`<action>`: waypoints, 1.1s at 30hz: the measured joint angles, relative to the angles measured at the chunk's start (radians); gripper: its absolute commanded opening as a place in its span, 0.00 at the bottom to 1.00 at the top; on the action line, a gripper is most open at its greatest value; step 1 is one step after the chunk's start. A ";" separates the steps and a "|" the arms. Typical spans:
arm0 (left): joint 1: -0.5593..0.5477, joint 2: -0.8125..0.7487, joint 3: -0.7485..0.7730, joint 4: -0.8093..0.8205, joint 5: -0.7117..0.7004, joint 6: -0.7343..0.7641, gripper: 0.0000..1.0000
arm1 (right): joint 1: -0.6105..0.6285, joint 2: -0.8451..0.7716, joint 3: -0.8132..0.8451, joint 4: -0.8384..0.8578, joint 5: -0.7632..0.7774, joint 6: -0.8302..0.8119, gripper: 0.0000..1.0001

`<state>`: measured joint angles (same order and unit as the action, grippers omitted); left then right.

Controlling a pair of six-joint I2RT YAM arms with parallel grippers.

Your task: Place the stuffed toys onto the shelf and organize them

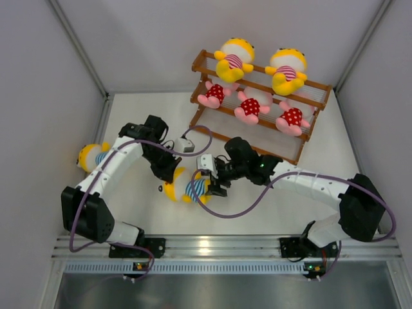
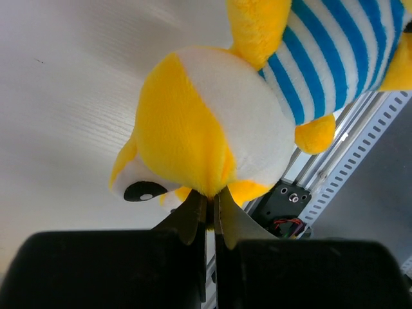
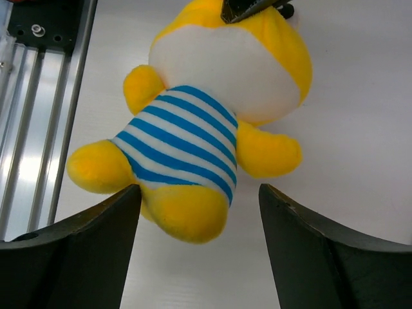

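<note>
The blue-striped doll [image 3: 187,148] looks soft and light; left claw [image 2: 209,209] pinches its head, spread right claw [image 3: 199,215] suits its torso

— What lies under the right hand [image 3: 198,193]?
— The white worktop [image 3: 360,116], faintly wood-grained.
— And to that hand's left, in its own view?
— A silver slotted rail [image 3: 38,116] along the worktop's edge, and a perforated metal strip [image 1: 212,266] beyond it.
— Farther out?
— Grey walls [image 1: 38,64] on three sides.
</note>
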<state>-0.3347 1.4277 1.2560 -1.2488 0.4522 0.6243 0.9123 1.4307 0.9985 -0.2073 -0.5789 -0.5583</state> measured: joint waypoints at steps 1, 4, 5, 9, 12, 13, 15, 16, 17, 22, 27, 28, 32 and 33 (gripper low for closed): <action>0.000 0.000 0.004 -0.003 0.003 0.003 0.00 | 0.003 0.002 0.000 -0.002 0.017 -0.002 0.68; 0.000 0.000 0.011 -0.009 0.005 0.008 0.00 | 0.016 0.003 -0.002 -0.002 0.074 -0.011 0.34; 0.000 0.000 0.013 -0.009 0.005 0.008 0.00 | 0.020 0.004 -0.002 -0.002 0.090 -0.007 0.16; 0.000 0.000 0.032 -0.012 0.000 0.001 0.42 | 0.031 0.004 0.000 -0.005 0.141 0.044 0.00; 0.000 0.009 0.075 -0.018 -0.019 -0.037 0.96 | 0.034 0.006 0.017 -0.023 0.216 0.131 0.00; 0.002 0.011 0.094 -0.017 -0.026 -0.052 0.98 | 0.034 0.005 0.017 -0.018 0.251 0.167 0.00; 0.007 0.015 0.133 -0.018 -0.036 -0.085 0.98 | 0.034 0.001 0.010 -0.011 0.329 0.239 0.00; 0.009 0.015 0.147 -0.017 -0.044 -0.095 0.98 | 0.034 -0.012 -0.014 0.017 0.378 0.283 0.00; 0.013 0.015 0.162 -0.016 -0.054 -0.104 0.98 | 0.034 -0.030 -0.045 0.035 0.429 0.328 0.00; 0.039 0.015 0.206 -0.014 -0.112 -0.136 0.98 | 0.034 -0.204 -0.287 0.148 0.709 0.538 0.00; 0.047 0.015 0.206 -0.015 -0.137 -0.148 0.98 | -0.003 -0.329 -0.429 0.259 0.929 0.637 0.00; 0.047 0.015 0.206 -0.015 -0.139 -0.148 0.98 | -0.017 -0.339 -0.440 0.280 0.953 0.642 0.00; 0.047 0.015 0.206 -0.015 -0.146 -0.148 0.98 | -0.071 -0.391 -0.517 0.408 1.061 0.653 0.00; 0.047 0.015 0.206 -0.015 -0.147 -0.148 0.98 | -0.080 -0.404 -0.539 0.443 1.082 0.657 0.00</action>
<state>-0.2874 1.4425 1.4624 -1.2640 0.3050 0.4759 0.8318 1.0267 0.4595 0.2356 0.5034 0.0982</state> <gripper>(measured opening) 0.982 0.042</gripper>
